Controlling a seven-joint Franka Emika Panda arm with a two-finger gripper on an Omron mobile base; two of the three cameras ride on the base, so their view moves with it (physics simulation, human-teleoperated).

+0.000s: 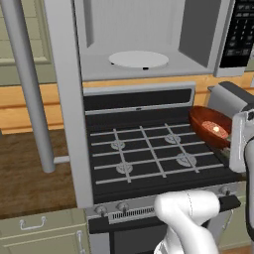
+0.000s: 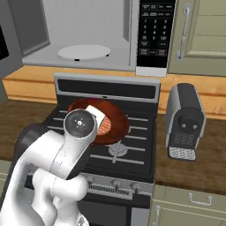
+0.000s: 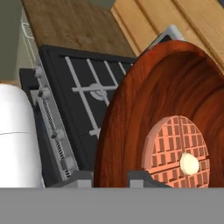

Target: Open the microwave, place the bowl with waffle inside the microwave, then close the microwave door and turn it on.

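The microwave [image 1: 144,34] stands open, its white turntable [image 1: 139,59] bare. The microwave door [image 1: 63,99] is swung out to the left, and its long grey bar handle [image 1: 30,84] faces me. The reddish-brown bowl [image 1: 206,121] hangs tilted above the stove's right side, with the waffle [image 1: 215,130] lying in it. My gripper [image 3: 111,178] is shut on the bowl's near rim [image 3: 109,144], one fingertip on each side of it. The waffle [image 3: 177,151] sits low in the bowl. In the right base view my arm hides part of the bowl [image 2: 115,120].
A gas stove [image 1: 149,149] with grey grates lies under the bowl. A grey coffee machine [image 2: 185,119] stands on the wooden counter to the right. The dark keypad [image 2: 154,31] is right of the microwave cavity, and beige cabinets [image 2: 203,35] are beyond it.
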